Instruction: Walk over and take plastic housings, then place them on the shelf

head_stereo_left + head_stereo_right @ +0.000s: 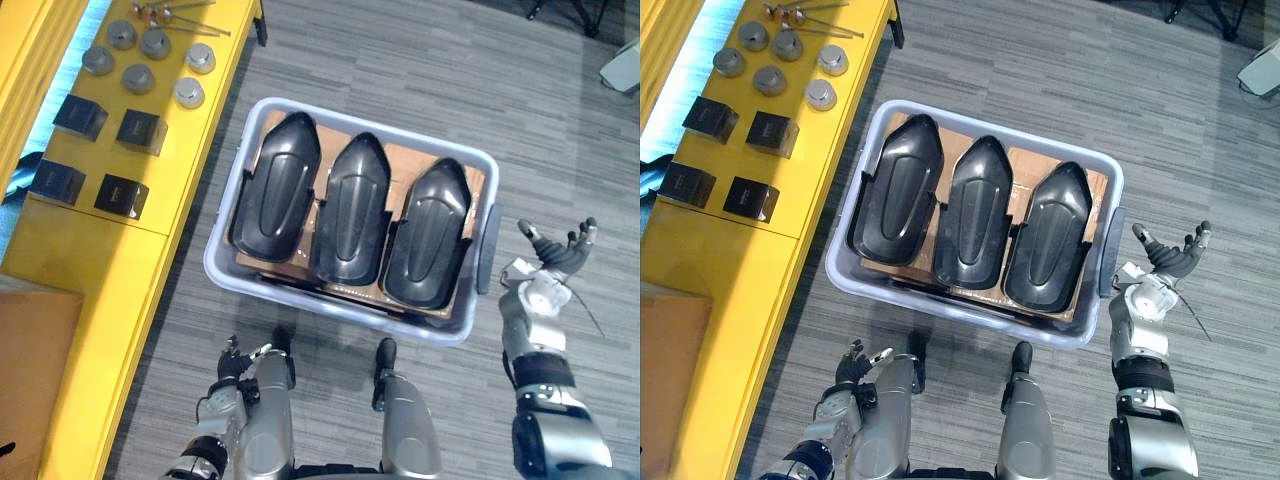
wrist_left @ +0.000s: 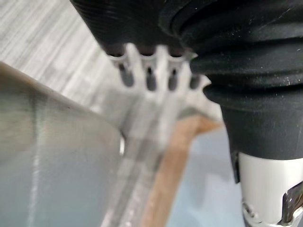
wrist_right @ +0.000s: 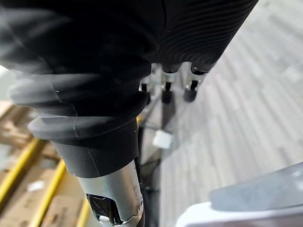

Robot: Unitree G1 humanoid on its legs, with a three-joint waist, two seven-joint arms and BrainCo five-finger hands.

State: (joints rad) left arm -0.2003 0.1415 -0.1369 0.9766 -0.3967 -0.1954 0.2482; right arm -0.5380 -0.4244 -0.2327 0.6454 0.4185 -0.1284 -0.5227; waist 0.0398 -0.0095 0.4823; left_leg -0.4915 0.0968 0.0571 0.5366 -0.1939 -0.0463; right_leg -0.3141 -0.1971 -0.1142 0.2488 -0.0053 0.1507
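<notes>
Housings point(image 1: 350, 210): three seen lying in bin point(image 1: 215, 270), just left of right hand point(image 1: 555, 255); none taken. Right hand spread, empty. Left hand point(image 1: 235, 365) held loosely open. Shelf point(image 1: 100, 260) not yet loaded.

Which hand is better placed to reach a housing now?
Right, likely: the right hand is open, raised beside the bin, close to the rightmost housing. The left hand hangs low, short of the bin's front wall.

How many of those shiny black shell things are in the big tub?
3. The left housing, the middle housing and the right housing lie side by side in the tub. More may be hidden under the cardboard beneath them.
</notes>
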